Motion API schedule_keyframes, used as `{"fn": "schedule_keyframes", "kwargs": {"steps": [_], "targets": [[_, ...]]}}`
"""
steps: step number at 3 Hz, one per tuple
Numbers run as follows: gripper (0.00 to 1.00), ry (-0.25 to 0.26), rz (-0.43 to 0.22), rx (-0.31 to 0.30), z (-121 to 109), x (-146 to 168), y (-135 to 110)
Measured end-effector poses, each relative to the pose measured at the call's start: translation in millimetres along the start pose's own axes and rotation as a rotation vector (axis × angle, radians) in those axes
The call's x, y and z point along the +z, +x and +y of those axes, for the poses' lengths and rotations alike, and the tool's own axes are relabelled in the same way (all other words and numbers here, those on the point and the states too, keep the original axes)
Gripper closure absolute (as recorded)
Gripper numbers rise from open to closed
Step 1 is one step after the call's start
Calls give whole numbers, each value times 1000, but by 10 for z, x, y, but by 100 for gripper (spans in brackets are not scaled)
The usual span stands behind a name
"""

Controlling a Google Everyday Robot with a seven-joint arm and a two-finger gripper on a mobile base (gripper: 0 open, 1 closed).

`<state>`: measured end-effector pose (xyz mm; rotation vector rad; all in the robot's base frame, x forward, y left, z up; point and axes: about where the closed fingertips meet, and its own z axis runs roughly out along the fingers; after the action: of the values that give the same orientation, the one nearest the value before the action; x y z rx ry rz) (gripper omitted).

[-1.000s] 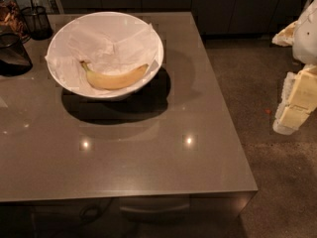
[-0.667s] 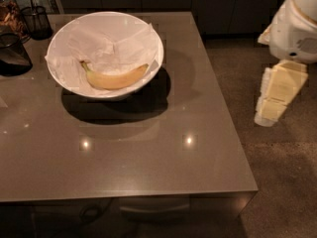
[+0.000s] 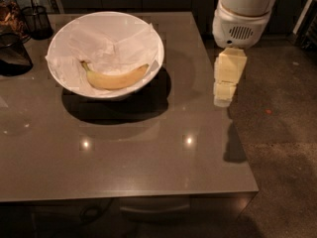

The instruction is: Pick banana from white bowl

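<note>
The yellow banana [image 3: 116,78] lies curved on crumpled white paper inside the wide white bowl [image 3: 74,26], which stands on the back left part of the grey-brown table [image 3: 148,157]. Its dark stem tip points left. My gripper [image 3: 224,99] hangs pointing down from the white arm [image 3: 242,14] over the table's right edge. It is to the right of the bowl, well apart from it, and holds nothing that I can see.
Two dark wire-mesh cups [image 3: 37,20] [image 3: 12,53] stand at the table's far left, next to the bowl. The table's right edge drops to a speckled floor [image 3: 282,133]. Dark cabinets run along the back.
The arm and gripper have moved left, from the right side of the view over the floor to the table's right edge. The bowl and banana have not moved.
</note>
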<state>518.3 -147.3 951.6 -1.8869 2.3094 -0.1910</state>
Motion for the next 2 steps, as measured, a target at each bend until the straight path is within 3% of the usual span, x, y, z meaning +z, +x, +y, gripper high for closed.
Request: {"fn": "schedule_keyframes", "kwargs": {"steps": [1,2], "targets": [[0,18,-15,-8,-44,1,-80],[0,39,-90,17,-173,-9,-180]]}}
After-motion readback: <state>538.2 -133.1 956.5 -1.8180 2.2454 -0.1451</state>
